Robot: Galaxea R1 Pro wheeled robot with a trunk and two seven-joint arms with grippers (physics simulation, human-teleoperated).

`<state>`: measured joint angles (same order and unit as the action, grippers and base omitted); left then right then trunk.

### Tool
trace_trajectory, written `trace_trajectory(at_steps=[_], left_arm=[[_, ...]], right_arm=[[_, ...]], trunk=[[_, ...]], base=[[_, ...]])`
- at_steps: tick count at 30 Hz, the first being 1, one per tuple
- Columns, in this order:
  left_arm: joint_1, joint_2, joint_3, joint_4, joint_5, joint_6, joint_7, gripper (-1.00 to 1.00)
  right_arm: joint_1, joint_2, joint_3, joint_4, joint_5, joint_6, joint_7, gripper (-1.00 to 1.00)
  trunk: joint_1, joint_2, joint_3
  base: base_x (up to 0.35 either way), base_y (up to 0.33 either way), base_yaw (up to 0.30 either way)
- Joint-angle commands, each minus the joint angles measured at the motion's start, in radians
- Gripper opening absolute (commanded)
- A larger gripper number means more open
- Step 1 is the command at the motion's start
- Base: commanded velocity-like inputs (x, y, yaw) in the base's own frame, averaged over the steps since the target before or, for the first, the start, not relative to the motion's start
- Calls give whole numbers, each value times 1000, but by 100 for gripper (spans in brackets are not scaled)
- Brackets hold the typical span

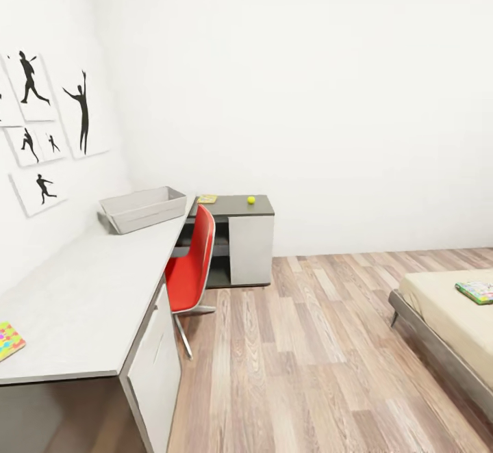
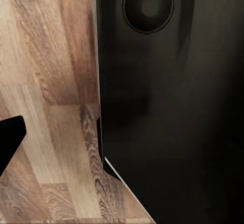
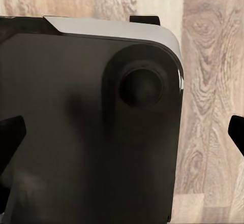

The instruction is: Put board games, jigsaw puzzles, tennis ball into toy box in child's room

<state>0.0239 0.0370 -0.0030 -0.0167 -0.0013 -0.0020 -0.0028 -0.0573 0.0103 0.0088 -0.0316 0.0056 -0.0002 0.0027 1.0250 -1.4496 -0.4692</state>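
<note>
Seen from the left wrist camera: a broad matte-black body panel (image 2: 168, 112) with a rounded top, a round recessed disc (image 2: 148, 4) set into it, a thin pale edge low on one side, and a black fingertip (image 2: 10, 140) wedge-shaped at the frame's border. From the right wrist camera: a similar black panel (image 3: 86, 127), rounded corner, silver-grey rim (image 3: 112, 28), a circular knob (image 3: 141, 87), possibly a wheel cover, dark fingertips (image 3: 11, 137) at both borders.

A matt, smooth light-grey top is seen on the desk (image 1: 82, 289). Beside it, the floor (image 1: 308, 357) is laid in grained wood planks. The red chair (image 1: 195, 261) looks smooth, its legs metallic. The toy box (image 1: 144, 208) appears plain matt plastic.
</note>
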Motion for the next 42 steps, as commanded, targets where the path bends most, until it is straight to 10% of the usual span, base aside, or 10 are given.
trace_trajectory(at_steps=[1,42], left_arm=[[1,0,0,-2,0,0,0,100],[1,0,0,-2,0,0,0,100]], right_arm=[[-1,0,1,0,1,0,0,100],[-3,-4,0,-1,0,-1,0,100]], trunk=[[0,0,-1],[0,0,-1]], base=[[0,0,-286],[0,0,-286]])
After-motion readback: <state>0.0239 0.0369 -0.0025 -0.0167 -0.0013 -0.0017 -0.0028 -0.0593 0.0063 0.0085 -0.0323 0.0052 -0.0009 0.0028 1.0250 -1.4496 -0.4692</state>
